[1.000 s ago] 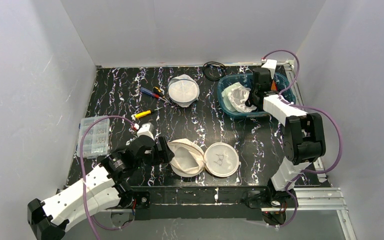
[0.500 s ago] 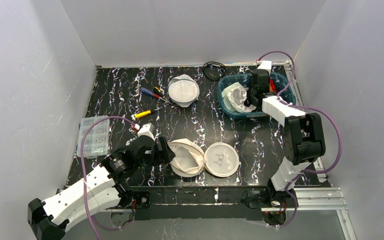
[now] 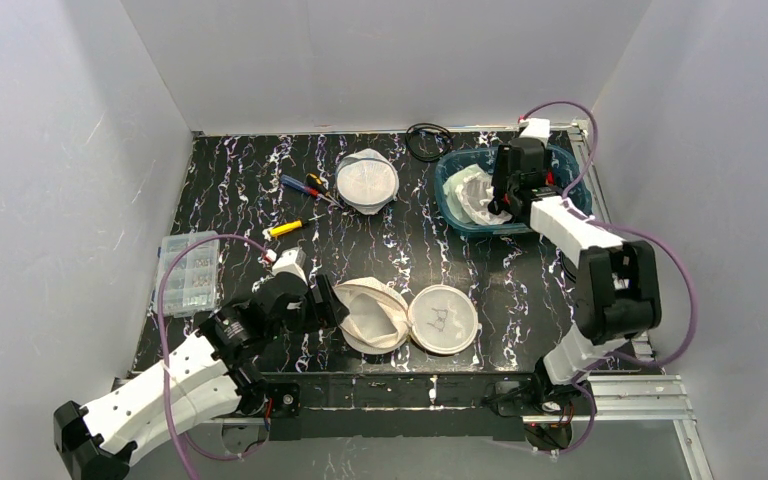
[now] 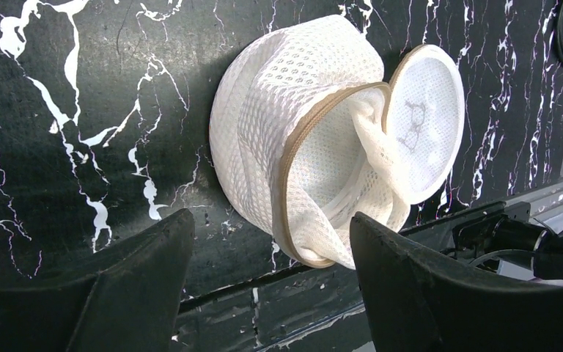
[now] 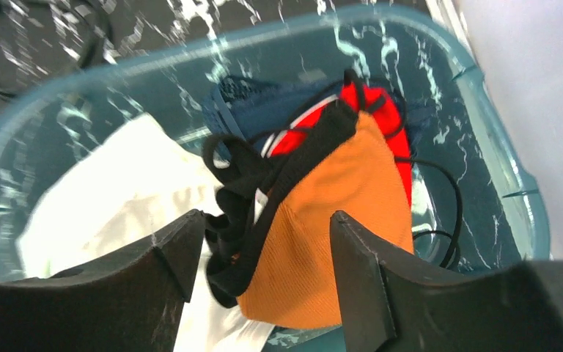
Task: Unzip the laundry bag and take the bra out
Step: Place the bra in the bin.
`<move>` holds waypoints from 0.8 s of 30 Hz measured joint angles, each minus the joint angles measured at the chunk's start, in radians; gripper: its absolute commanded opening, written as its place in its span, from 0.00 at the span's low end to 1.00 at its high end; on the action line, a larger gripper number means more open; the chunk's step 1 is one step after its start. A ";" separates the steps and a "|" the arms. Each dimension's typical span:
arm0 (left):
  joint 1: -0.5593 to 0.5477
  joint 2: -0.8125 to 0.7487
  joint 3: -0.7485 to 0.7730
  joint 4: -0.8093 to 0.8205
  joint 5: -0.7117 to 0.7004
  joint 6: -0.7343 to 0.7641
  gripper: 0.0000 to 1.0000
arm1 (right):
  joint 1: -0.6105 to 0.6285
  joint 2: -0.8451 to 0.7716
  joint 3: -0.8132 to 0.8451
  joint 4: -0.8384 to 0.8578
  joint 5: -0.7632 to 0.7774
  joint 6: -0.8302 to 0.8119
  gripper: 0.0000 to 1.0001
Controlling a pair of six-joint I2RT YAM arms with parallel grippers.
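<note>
While the right gripper gapes over the orange bra in the teal bin — left gripper open too — its black strap could snag a finger.

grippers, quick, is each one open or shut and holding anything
Left gripper: open, jaws empty, facing the unzipped white mesh laundry bag.
Right gripper: open, jaws empty, above the orange fabric bra in the teal plastic tub.

bra in tub, laundry bag front centre
</note>
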 measured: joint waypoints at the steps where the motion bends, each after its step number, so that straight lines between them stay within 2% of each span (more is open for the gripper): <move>1: 0.000 -0.006 0.000 -0.005 0.000 0.000 0.75 | 0.000 -0.024 -0.001 -0.002 -0.007 0.009 0.74; 4: 0.000 -0.023 0.000 -0.020 0.000 0.002 0.76 | 0.000 -0.124 -0.001 -0.007 -0.040 0.049 0.76; 7: 0.000 -0.032 0.001 -0.046 -0.002 0.013 0.76 | 0.000 -0.220 0.000 -0.010 -0.071 0.103 0.71; 8: 0.000 -0.032 0.003 -0.057 -0.002 0.018 0.76 | 0.000 -0.244 0.001 -0.015 -0.079 0.124 0.64; 10: 0.000 -0.032 0.008 -0.071 -0.005 0.029 0.76 | -0.005 -0.278 0.002 -0.023 -0.101 0.170 0.43; 12: 0.000 -0.034 0.014 -0.084 -0.008 0.040 0.76 | -0.029 -0.305 -0.011 -0.017 -0.148 0.240 0.32; 18: 0.000 -0.049 0.038 -0.116 -0.021 0.063 0.76 | -0.134 -0.340 -0.147 0.018 -0.268 0.435 0.29; 24: 0.000 -0.068 0.042 -0.135 -0.020 0.086 0.76 | -0.135 -0.268 -0.208 0.037 -0.327 0.510 0.28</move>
